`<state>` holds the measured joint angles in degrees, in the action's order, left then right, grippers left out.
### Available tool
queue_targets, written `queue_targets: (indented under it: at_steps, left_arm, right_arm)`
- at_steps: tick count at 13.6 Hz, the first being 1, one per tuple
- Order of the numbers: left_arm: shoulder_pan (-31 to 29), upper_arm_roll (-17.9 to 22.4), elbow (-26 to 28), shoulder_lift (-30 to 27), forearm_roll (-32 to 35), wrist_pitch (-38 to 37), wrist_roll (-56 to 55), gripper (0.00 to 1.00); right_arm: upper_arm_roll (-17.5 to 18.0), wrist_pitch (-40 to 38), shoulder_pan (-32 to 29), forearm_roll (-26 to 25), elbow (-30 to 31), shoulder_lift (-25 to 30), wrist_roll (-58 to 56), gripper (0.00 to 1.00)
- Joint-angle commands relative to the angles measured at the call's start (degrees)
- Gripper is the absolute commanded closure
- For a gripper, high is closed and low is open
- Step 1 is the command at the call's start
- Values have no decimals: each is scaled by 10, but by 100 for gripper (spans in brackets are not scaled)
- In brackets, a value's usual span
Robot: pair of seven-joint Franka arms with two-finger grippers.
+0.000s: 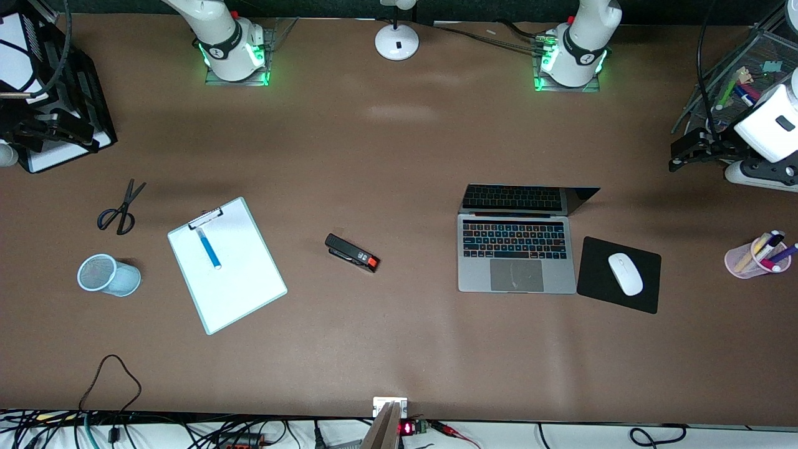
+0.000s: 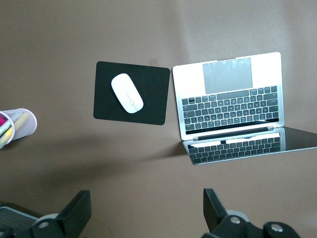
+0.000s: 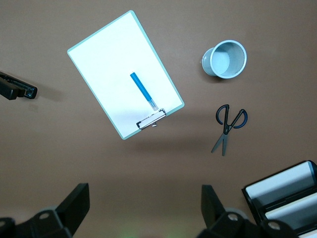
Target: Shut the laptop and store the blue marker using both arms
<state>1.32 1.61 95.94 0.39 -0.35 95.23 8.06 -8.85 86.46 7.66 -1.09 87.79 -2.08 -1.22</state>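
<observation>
The laptop [image 1: 516,274] lies open toward the left arm's end of the table, its screen tilted far back; it also shows in the left wrist view [image 2: 228,94]. The blue marker [image 1: 209,248] lies on a white clipboard [image 1: 237,287] toward the right arm's end, and shows in the right wrist view [image 3: 143,91]. My left gripper [image 1: 679,154] hangs open and empty over the table edge at the left arm's end [image 2: 147,208]. My right gripper [image 1: 62,134] hangs open and empty over a black paper tray [image 1: 81,93] at the right arm's end [image 3: 145,206].
A white mouse [image 1: 625,273] sits on a black mouse pad [image 1: 595,287] beside the laptop. A pink pen cup [image 1: 757,255], a black stapler [image 1: 352,252], black scissors [image 1: 121,209], a light-blue mesh cup [image 1: 109,274] standing upright and a lamp base [image 1: 396,40] are also on the table.
</observation>
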Motion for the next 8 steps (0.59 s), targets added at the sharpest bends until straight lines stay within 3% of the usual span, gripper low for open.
queue_targets:
  at_steps: [1,8]
  left_arm:
    - [-4,-1,-10,4,-5,-2,2,0]
    - [-4,-1,-10,5,-5,-1,0,0]
  right_arm:
    - [5,-1,1,-1,5,12,1,0]
    - [5,7,-1,0,4,-6,1,0]
